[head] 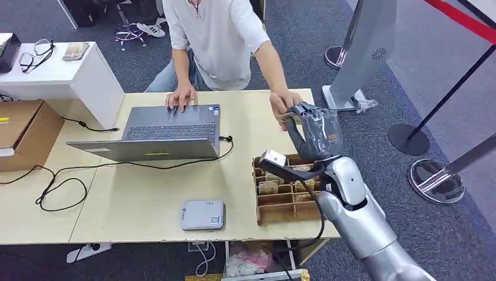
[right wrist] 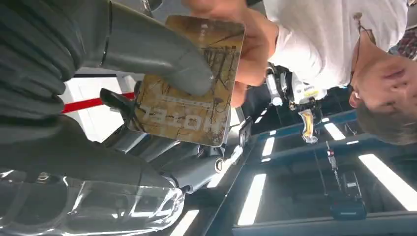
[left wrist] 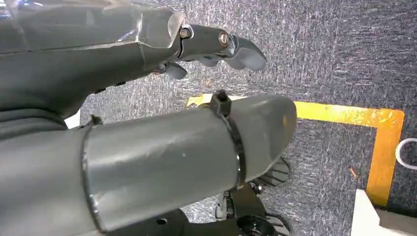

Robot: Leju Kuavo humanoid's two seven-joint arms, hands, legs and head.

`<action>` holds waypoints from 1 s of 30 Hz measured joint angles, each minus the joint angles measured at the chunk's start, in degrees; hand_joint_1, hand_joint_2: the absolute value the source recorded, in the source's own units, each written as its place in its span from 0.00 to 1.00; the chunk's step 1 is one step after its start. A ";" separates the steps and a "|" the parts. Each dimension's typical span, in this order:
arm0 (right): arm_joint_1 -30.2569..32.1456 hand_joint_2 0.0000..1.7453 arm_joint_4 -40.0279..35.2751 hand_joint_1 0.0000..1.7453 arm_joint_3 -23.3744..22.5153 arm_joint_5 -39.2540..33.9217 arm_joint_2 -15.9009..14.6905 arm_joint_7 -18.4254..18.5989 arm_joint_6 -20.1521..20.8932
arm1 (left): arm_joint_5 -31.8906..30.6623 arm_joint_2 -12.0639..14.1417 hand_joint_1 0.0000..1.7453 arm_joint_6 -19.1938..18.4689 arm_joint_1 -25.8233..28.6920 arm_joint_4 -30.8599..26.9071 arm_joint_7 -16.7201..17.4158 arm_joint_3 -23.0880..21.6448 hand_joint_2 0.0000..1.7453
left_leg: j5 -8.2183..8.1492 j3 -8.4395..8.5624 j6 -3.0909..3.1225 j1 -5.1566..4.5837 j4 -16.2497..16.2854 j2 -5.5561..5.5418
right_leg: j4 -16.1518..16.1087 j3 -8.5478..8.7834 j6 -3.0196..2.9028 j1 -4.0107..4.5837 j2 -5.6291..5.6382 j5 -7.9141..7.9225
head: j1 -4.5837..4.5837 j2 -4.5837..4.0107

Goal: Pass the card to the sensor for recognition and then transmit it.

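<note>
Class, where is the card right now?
The card is pinched in the robot's right hand, raised over the table's far right, touching the person's hand.

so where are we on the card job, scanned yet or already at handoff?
Looks like the handoff stage. The right robot hand holds the card out over the table's far edge, and the person's hand has reached it, fingers at the card's edge. It sits well away from the grey sensor, so scanning looks done, though that isn't provable here. Left: release the card. The left robot hand hangs idle over the floor.

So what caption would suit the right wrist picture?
The robot's right hand pinches a worn card while a person's hand takes hold of it.
</note>
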 joint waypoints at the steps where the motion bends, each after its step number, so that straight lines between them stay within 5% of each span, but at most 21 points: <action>1: 0.00 1.00 0.09 1.00 0.05 -0.04 0.00 -0.02 0.00 | 0.00 0.00 0.00 0.00 0.00 0.00 0.00 0.02 0.00 | 0.00 0.00 0.00 0.00 0.00 0.00 | 0.00 0.00 0.00 0.00 0.00 0.00 | 0.00 0.00; 17: 0.24 1.00 -2.51 1.00 0.96 -5.24 -0.15 -2.93 -0.37 | -0.02 0.00 0.00 0.00 0.00 0.00 0.00 0.17 0.00 | 0.00 0.01 0.00 0.00 0.00 0.01 | 0.00 -0.01 0.00 0.00 0.01 0.00 | 0.00 0.00; 30: 4.01 1.00 -13.20 1.00 4.42 -16.75 -2.36 -6.34 7.32 | 0.17 -0.04 0.00 0.17 0.03 0.00 -0.24 0.42 0.00 | 0.00 0.00 0.00 0.00 0.00 0.01 | 0.00 -0.01 0.00 0.00 0.00 0.00 | 0.00 0.00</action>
